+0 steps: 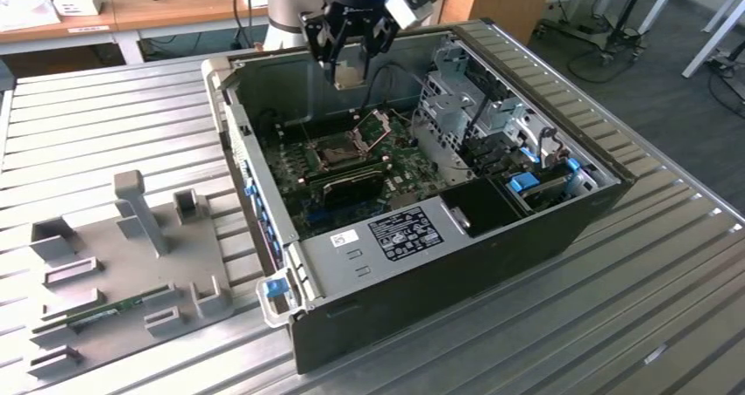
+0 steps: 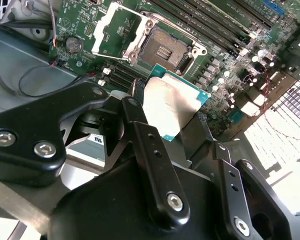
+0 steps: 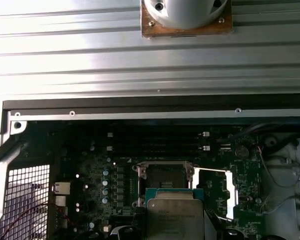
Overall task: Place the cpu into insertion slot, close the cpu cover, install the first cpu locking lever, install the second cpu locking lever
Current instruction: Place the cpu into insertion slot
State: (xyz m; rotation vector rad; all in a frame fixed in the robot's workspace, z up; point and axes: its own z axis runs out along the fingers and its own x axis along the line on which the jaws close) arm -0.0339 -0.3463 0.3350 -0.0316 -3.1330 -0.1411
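My gripper (image 1: 348, 59) hangs over the open computer case (image 1: 559, 229), shut on the cpu (image 1: 347, 75), a small square chip with a dull metal top. In the second wrist view the cpu (image 2: 172, 105) sits between the black fingers (image 2: 146, 142), above the green board and a little off from the insertion slot (image 2: 165, 50). The insertion slot (image 1: 334, 157) is a bare black square with a silvery rim. Beside it the cpu cover (image 2: 104, 25) is swung open. The first wrist view shows the cpu (image 3: 174, 220), the insertion slot (image 3: 164, 177) and the cpu cover (image 3: 197, 192). I cannot make out the locking levers.
The case walls ring the board, with a drive cage (image 1: 466, 98) and cables at the exterior view's right. Long black memory slots (image 2: 214, 25) run beside the socket. A grey fixture tray (image 1: 128, 264) lies on the slatted metal table (image 1: 652, 325) at the exterior view's left.
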